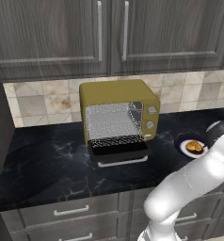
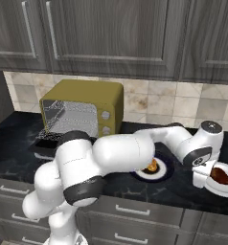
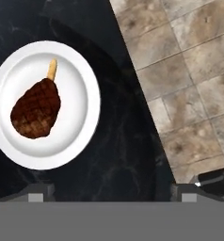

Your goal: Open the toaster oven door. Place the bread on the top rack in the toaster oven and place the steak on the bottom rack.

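even, soft rendered light, no harsh glare. my arm throws a faint shadow on the dark surface (image 1: 48, 155). edges look coarse and pixelated; my hand view is slightly soft.

The white arm rises from the lower left of the right base view, folds at a dark joint, and reaches across the middle toward the right edge. The hand tips downward at centre right. In the hand view the gripper (image 3: 111, 192) has its jaws spread wide, dark fingertips (image 3: 38, 192) poking up near the bottom corners, nothing between them.
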